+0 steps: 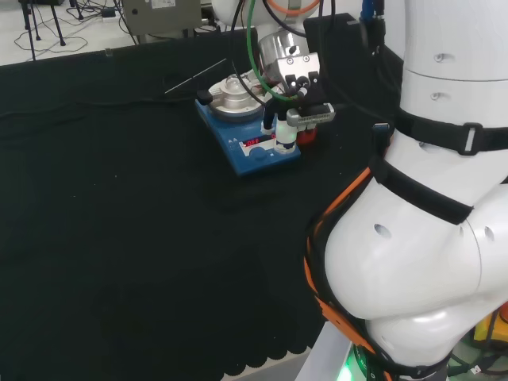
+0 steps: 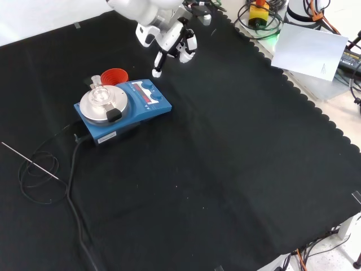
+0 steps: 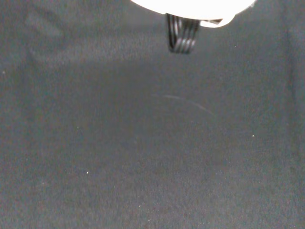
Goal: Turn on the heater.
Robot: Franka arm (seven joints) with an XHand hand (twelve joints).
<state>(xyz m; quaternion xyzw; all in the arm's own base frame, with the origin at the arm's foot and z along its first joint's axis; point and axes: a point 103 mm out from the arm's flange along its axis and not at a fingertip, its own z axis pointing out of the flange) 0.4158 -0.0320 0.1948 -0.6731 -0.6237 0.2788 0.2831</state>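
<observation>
One finger of the hand points down toward the cloth in the front view, the others curled in and holding nothing, so I'd call the hand mostly closed; it hangs above the worktop at about one o'clock from the heater, near it but apart. From behind the arm, in the head view, the hand overlaps the heater's right-hand end, its dark fingertips coming down close to the front panel with the red display, though I can't tell from that side whether anything touches. The heater is a blue box with a round metal plate on top, and a small clear glass piece stands at the plate's far edge. A red ribbed ring sits just beside the heater at its twelve o'clock, between it and the hand. A black cable trails off the heater toward seven o'clock, past a thin metal rod lying on the cloth. My guess is the press on the controls has yet to be made. What worries me is the crowding: a finger coming in a little off line could land on the wrong control, nudge the ring, or shove the whole box along the cloth and tip the glass. The cloth gives little to brace the heater against a sideways push.
</observation>
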